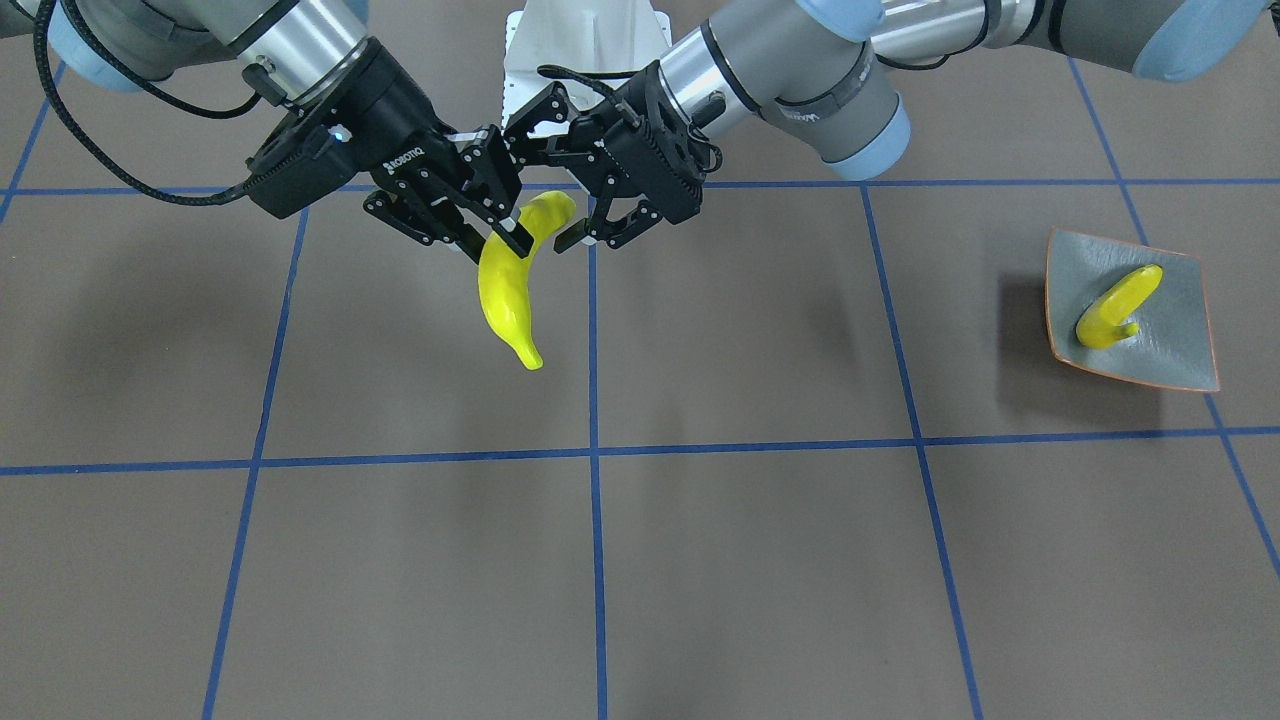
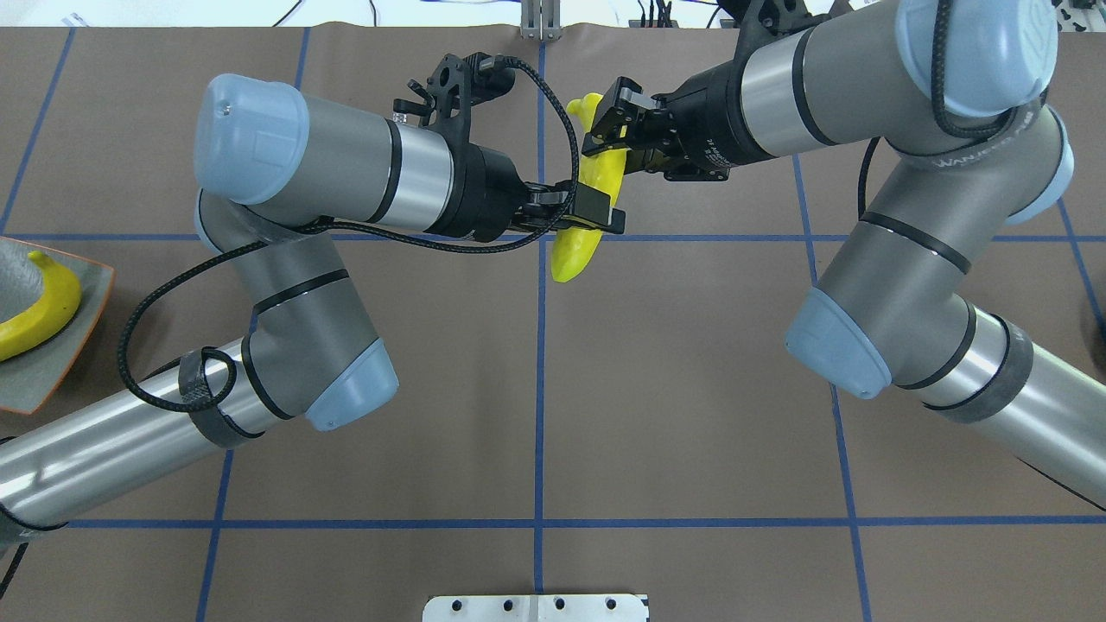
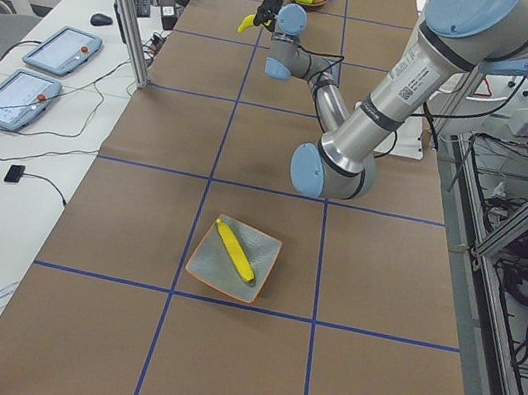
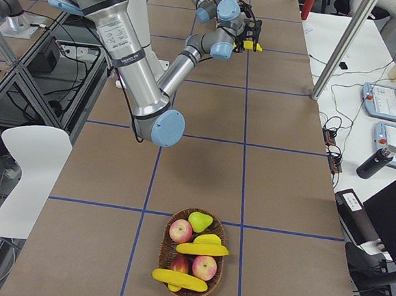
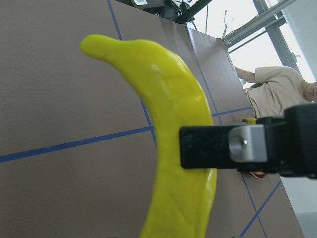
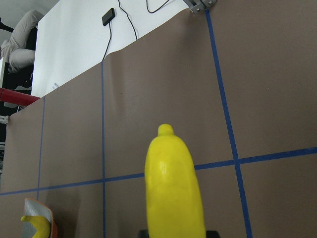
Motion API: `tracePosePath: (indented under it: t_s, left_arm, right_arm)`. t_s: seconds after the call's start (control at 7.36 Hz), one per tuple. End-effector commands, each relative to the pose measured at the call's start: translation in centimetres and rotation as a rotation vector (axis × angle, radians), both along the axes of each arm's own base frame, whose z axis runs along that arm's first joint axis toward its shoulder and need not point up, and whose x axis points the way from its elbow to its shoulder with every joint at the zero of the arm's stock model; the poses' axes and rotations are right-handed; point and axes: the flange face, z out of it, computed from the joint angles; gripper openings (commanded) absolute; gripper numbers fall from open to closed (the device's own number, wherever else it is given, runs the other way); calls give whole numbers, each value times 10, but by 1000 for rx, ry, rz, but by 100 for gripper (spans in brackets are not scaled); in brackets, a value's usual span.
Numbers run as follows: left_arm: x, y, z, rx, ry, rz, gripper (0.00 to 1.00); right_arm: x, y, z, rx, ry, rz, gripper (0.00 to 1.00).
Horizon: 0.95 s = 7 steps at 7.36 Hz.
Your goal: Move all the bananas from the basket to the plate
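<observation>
One yellow banana hangs in the air over the middle of the table. My right gripper is shut on it, and its fingertips flank the fruit in the right wrist view. My left gripper is open, its fingers spread around the banana's upper end. A second banana lies on the grey plate with the orange rim, at the table's left end. The wicker basket at the right end holds at least three more bananas.
The basket also holds red apples and a green pear. Blue tape lines grid the brown table. A seated person is beyond the table's right end. A white mount plate sits at the near edge.
</observation>
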Motion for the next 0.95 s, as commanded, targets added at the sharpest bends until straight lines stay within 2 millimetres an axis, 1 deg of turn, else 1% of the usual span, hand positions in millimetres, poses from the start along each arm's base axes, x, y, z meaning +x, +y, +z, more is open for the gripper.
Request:
tracePosePath:
  t_s: [0.0,0.14,0.27,0.41,0.54,0.68,0.81]
  left_arm:
    - [0,1,0,0,0,1,0]
    - [1,1,2,-4,-3,2,0]
    - [2,1,3,-4,-5,4,0]
    - [2,2,7,-5,-9,5,0]
    - [2,2,24,-18,-26,5,0]
    - [-3,5,36,-28,-37,4,0]
    - [-14,12,59,-40,-54,2,0]
  right_arm:
    - [2,-2,0,65,-1,28,99]
    - [3,-3,4,74,4,36,100]
    - [8,-4,3,87,-7,44,100]
    - [18,-12,8,84,0,65,100]
    - [31,-27,27,75,37,95,100]
    - [53,-50,61,76,109,128,100]
    - [66,-80,101,79,196,126,100]
